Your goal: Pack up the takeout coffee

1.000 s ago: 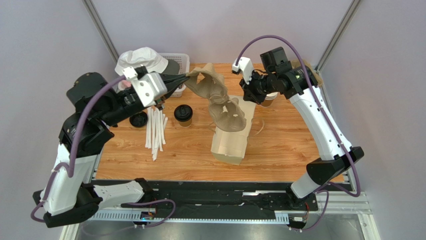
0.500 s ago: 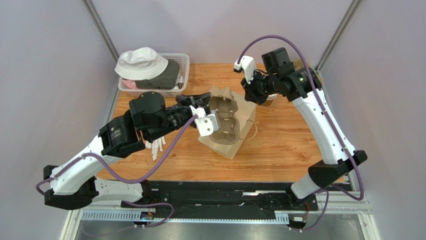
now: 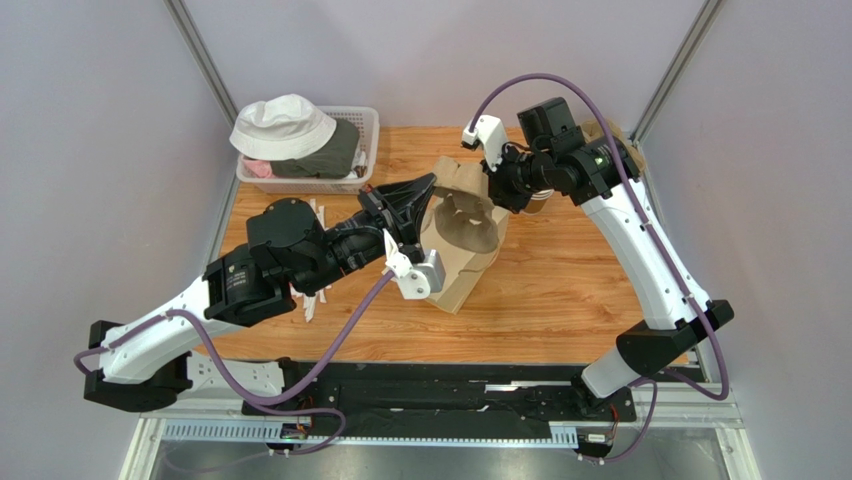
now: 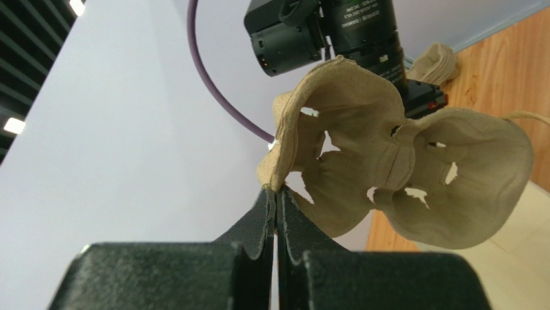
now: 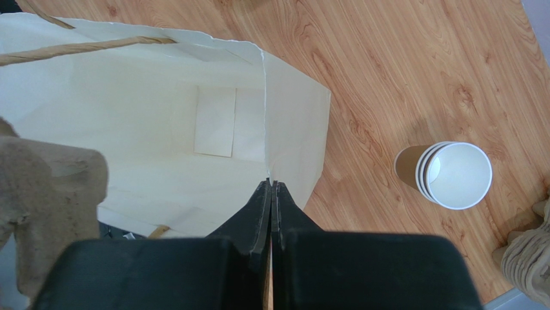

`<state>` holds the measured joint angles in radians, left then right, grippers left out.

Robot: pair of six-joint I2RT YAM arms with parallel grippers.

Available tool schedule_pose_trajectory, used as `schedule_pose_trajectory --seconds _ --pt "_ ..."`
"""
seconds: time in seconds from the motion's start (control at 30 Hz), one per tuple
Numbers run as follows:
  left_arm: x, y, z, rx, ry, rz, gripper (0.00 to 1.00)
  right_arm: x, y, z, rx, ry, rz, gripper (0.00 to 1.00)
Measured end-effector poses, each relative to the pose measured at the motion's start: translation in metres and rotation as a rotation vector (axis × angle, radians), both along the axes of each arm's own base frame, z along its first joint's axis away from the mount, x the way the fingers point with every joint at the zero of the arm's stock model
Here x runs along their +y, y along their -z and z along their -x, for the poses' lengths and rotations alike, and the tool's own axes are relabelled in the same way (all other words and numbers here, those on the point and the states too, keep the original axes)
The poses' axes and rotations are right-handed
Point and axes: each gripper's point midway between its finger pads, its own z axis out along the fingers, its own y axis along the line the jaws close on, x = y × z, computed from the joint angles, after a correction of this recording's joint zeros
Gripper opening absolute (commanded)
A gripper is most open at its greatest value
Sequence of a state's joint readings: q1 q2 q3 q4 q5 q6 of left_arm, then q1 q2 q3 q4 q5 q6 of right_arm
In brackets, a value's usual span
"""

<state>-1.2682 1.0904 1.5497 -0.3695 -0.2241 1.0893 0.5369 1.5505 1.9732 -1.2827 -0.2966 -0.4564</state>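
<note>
My left gripper (image 4: 276, 189) is shut on the edge of a moulded pulp cup tray (image 4: 387, 161). In the top view it (image 3: 431, 180) holds the tray (image 3: 465, 220) tilted over the mouth of the brown paper bag (image 3: 458, 285). My right gripper (image 5: 271, 183) is shut on the bag's rim, with the pale inside of the bag (image 5: 161, 129) open below it. From above, the right gripper (image 3: 500, 188) sits at the bag's far edge. The takeout coffee is hidden, likely behind my left arm.
A stack of empty paper cups (image 5: 445, 174) stands on the wood right of the bag. More pulp trays (image 5: 526, 258) lie at the back right corner. A white basket with a hat (image 3: 300, 140) sits at the back left. White sticks (image 3: 310, 300) lie under my left arm.
My left arm swung the pulp tray from the back left down and right over the bag, then tilted it up at the bag's mouth. The right gripper kept its hold on the bag.
</note>
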Motion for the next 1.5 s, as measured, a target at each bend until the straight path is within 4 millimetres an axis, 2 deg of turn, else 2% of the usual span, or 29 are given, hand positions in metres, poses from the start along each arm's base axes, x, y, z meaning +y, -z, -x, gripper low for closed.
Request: schedule_pose_trajectory --seconds 0.1,0.23,0.47,0.8,1.17,1.37,1.5 --pt "-0.001 -0.007 0.0 -0.027 0.0 0.015 0.0 0.004 0.0 0.003 0.001 -0.013 0.001 0.0" --pt "-0.006 -0.006 -0.002 -0.047 0.0 0.012 0.0 0.008 0.001 0.008 0.004 -0.036 0.003 0.0" --pt "-0.019 0.031 -0.01 -0.08 -0.01 -0.088 0.0 0.012 0.002 0.015 0.005 -0.094 0.004 0.0" --pt "-0.002 0.025 -0.007 -0.102 -0.002 -0.088 0.0 0.016 0.001 0.026 -0.006 -0.182 -0.017 0.0" --pt "0.018 0.037 -0.002 -0.097 -0.005 -0.151 0.0 0.018 0.0 0.03 -0.016 -0.222 -0.027 0.0" --pt "0.015 0.054 -0.002 -0.059 0.009 -0.201 0.0 0.02 -0.003 0.03 -0.016 -0.222 -0.036 0.0" --pt "0.006 0.074 -0.003 -0.004 0.022 -0.251 0.0 0.022 -0.005 0.031 -0.012 -0.227 -0.047 0.0"
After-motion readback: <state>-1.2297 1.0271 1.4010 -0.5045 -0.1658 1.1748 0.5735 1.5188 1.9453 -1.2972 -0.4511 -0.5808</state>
